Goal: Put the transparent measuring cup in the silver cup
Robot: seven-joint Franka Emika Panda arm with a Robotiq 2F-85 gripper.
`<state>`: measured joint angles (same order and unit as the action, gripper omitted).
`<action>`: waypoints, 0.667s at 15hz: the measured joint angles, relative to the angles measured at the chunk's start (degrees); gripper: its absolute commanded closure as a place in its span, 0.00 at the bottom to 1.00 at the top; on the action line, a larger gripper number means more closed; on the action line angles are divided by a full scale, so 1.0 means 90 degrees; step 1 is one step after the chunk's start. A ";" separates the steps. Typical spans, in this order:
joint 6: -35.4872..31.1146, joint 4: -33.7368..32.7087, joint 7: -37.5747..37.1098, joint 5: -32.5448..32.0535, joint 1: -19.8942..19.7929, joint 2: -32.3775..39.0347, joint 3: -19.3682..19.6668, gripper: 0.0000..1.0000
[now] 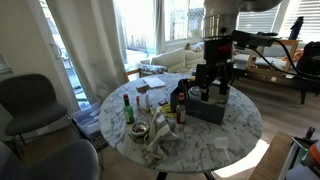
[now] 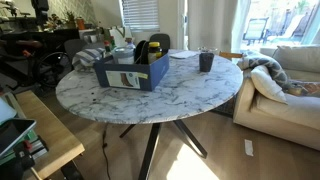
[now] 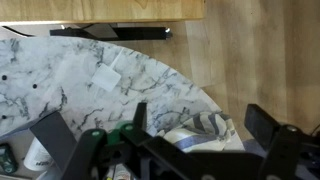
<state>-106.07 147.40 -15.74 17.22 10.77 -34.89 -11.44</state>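
Observation:
My gripper [image 1: 212, 78] hangs above the edge of the round marble table, beside the dark blue box [image 1: 205, 108]. In the wrist view the gripper [image 3: 155, 122] is open and empty, with the table edge and a striped cloth [image 3: 205, 130] below it. A dark metallic cup [image 2: 205, 60] stands alone on the far side of the table in an exterior view. I cannot clearly pick out the transparent measuring cup. A pale, clear-looking object [image 3: 35, 155] shows at the lower left of the wrist view, partly hidden by a finger. The arm shows at the top left of that exterior view.
Several bottles [image 1: 180, 97], a green bottle [image 1: 128, 108] and a crumpled cloth [image 1: 160, 145] crowd the table. The blue box [image 2: 130, 68] holds several items. Chairs [image 1: 30, 100] and a sofa [image 2: 280, 85] stand around the table.

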 measured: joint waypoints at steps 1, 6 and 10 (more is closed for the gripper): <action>0.0000 0.0000 0.0000 0.0000 0.0000 0.0000 0.0000 0.00; -0.0042 0.0021 0.0000 0.0000 -0.0051 -0.0002 0.0003 0.00; -0.0875 0.0674 0.0010 0.0002 -0.0242 -0.0053 0.0081 0.00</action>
<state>-113.95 153.47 -15.65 17.23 8.59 -35.36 -10.71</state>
